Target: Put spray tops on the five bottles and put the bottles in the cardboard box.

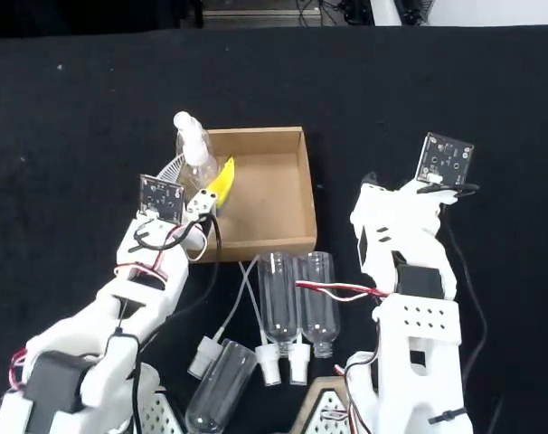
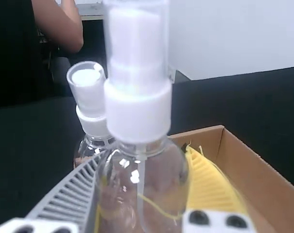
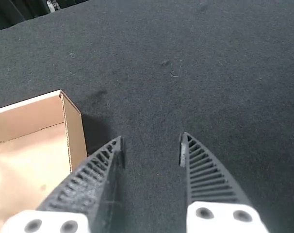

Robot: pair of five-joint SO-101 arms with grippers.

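Surroundings: black-covered table and background

The table (image 1: 75, 108) is covered with a matte black cloth over all its visible surface, with a few small pale lint specks (image 3: 173, 74) on it. Dark cables (image 1: 319, 11) show beyond its far edge. A plain white wall (image 2: 234, 34) stands behind the table

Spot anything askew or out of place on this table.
One uncapped bottle lies slanted at the near edge, unlike the two parallel bottles beside it; loose spray tops lie near their necks.
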